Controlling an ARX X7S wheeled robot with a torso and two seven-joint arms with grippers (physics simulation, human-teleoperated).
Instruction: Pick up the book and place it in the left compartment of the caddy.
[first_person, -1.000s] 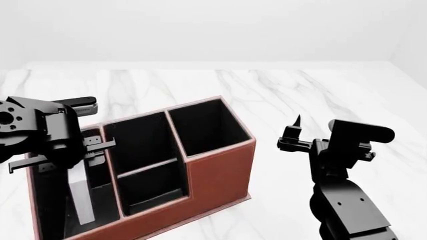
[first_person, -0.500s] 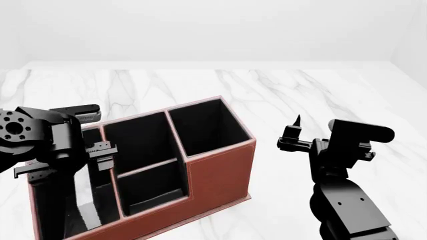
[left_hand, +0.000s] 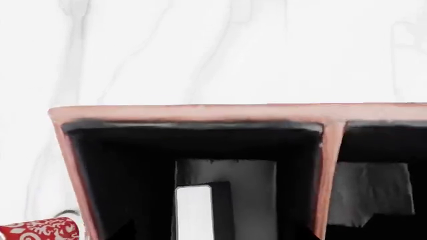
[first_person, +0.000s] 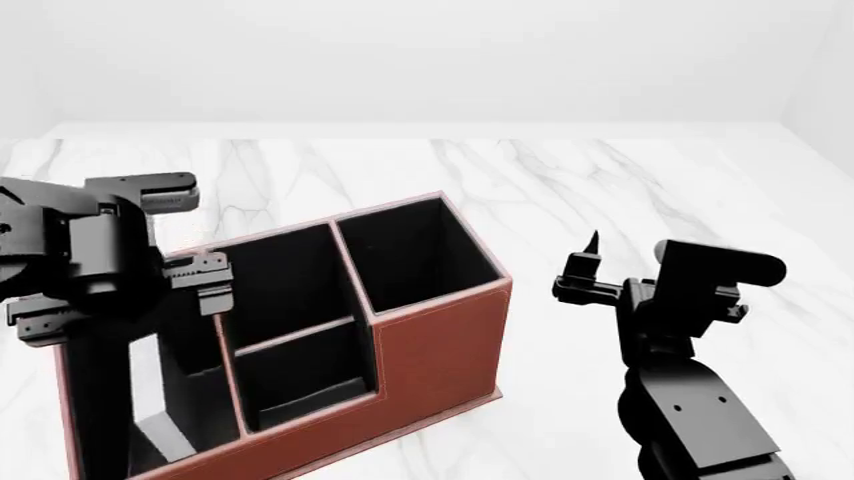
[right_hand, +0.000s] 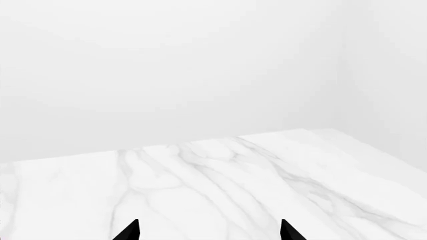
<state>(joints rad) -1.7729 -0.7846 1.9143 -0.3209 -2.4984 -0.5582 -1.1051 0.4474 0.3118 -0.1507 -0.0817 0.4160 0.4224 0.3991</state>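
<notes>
The reddish-brown caddy (first_person: 434, 350) stands at the left in the head view. The black book (first_person: 100, 400) stands on end inside its long left compartment (first_person: 187, 350). In the left wrist view the book's white page edge (left_hand: 193, 212) shows deep in that black slot (left_hand: 127, 175), behind the caddy's rim (left_hand: 200, 112). My left gripper (first_person: 114, 320) hangs directly over the book at the slot's mouth. Its fingertips are lost against the black, so I cannot tell whether they hold the book. My right gripper (first_person: 587, 272) is open and empty, to the right of the caddy, its fingertips (right_hand: 133, 231) over bare marble.
A red patterned mug (left_hand: 40, 230) sits just outside the caddy's left wall, hidden in the head view by my left arm. The two small middle sections (first_person: 287, 300) and the squarish end section (first_person: 414, 255) hold nothing. White marble table (first_person: 601, 180) spreads behind and to the right.
My left gripper has turned and risen a little above the left compartment. The book now stands more upright in the slot. The right arm has not moved.
</notes>
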